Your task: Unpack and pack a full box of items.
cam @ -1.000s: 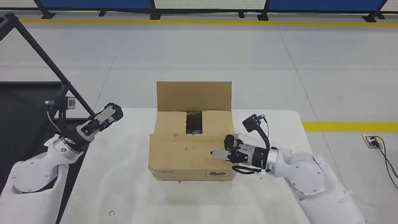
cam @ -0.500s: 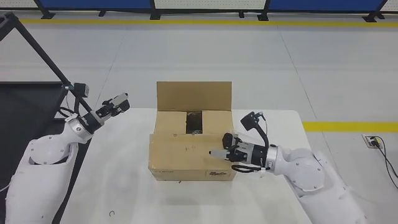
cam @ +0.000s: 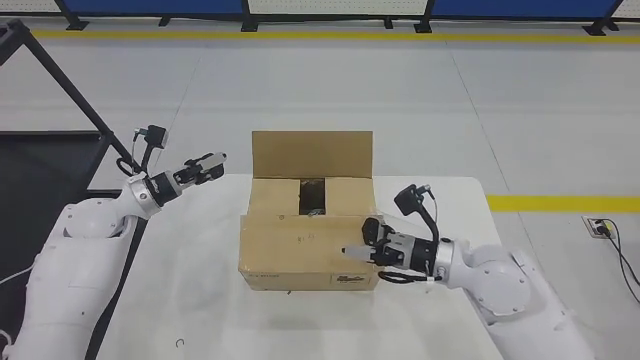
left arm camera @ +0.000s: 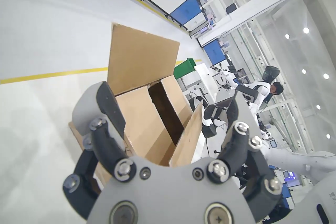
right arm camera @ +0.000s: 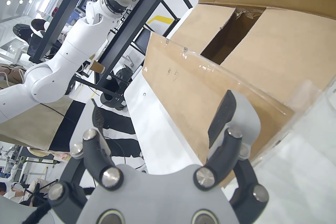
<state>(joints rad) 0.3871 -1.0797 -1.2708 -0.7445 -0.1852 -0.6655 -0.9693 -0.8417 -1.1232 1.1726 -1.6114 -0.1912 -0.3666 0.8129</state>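
The left arm is held high at the far left, the left gripper pointing right with its fingers spread apart. The right arm sits low at the near right, the right gripper pointing left, likewise spread.

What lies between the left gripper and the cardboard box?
Nothing; in the top view the table between left gripper and cardboard box is bare.

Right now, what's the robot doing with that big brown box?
The robot is working on a cardboard box that sits on the white table. The box's back flap stands up, and a dark gap shows between the inner flaps. The right gripper is open at the near flap, close to its right end. The left gripper is open too, holding nothing, up in the air off to the box's left side.
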